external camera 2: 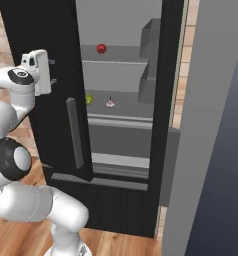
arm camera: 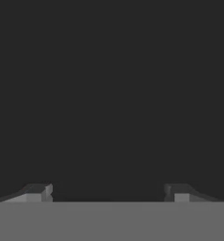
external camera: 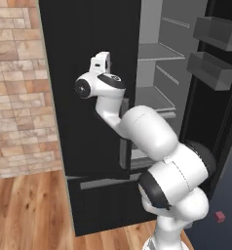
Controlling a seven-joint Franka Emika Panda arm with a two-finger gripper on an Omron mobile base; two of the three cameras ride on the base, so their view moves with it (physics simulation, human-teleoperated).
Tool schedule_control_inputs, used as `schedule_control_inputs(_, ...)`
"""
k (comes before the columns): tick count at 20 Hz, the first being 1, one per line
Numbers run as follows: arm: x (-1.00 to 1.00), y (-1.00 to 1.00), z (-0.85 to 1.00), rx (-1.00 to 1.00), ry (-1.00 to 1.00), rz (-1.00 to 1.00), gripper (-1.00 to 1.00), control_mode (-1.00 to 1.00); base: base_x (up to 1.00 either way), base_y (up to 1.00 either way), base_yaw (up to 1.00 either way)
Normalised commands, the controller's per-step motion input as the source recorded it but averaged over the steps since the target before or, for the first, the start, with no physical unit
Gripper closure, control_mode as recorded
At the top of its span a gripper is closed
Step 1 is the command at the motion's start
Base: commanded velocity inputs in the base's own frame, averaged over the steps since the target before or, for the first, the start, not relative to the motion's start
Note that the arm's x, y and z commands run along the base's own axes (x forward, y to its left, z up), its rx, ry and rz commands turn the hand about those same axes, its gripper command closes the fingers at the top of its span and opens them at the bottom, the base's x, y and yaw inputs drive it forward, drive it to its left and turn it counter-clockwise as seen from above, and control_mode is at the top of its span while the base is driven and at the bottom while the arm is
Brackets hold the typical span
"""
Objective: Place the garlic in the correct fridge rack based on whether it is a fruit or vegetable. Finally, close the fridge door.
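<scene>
On the fridge rack [external camera 2: 118, 118], near its front lip, the garlic [external camera 2: 110, 103] looks light and papery; our hand [arm camera: 109, 192] gapes empty.

No legible text, label, brand mark, number or sign appears on any surface. The black fridge door [external camera 2: 41, 100] and the grey door bins [external camera: 213, 68] are blank. The brick wall [external camera: 15, 88] also carries no markings.

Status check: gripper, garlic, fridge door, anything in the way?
Gripper open, empty, facing the black fridge door. Garlic on the lower fridge rack beside the green vegetable. Door open; nothing blocking it.
</scene>
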Motion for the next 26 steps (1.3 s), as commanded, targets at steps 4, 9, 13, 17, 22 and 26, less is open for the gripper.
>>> schedule_control_inputs(4, 0.73, -0.24, 0.05, 0.07, 0.00, 0.01, -1.00, -1.00, 0.00, 0.00, 0.00)
schedule_control_inputs(9, 0.71, -0.06, 0.00, 0.04, 0.00, 0.00, -1.00, -1.00, 0.00, 0.00, 0.00)
schedule_control_inputs(13, 0.69, 0.00, 0.00, 0.04, 0.00, 0.00, -1.00, -1.00, 0.00, 0.00, 0.00)
schedule_control_inputs(17, 0.13, 0.00, -0.07, 0.01, -0.02, 0.00, -1.00, -1.00, 0.00, 0.00, 0.00)
schedule_control_inputs(22, -1.00, 0.00, -0.23, 0.02, -0.19, 0.00, -1.00, -1.00, 0.00, 0.00, 0.00)
schedule_control_inputs(26, -1.00, 0.00, -0.05, 0.07, -0.24, 0.00, -1.00, -1.00, 0.00, 0.00, 0.00)
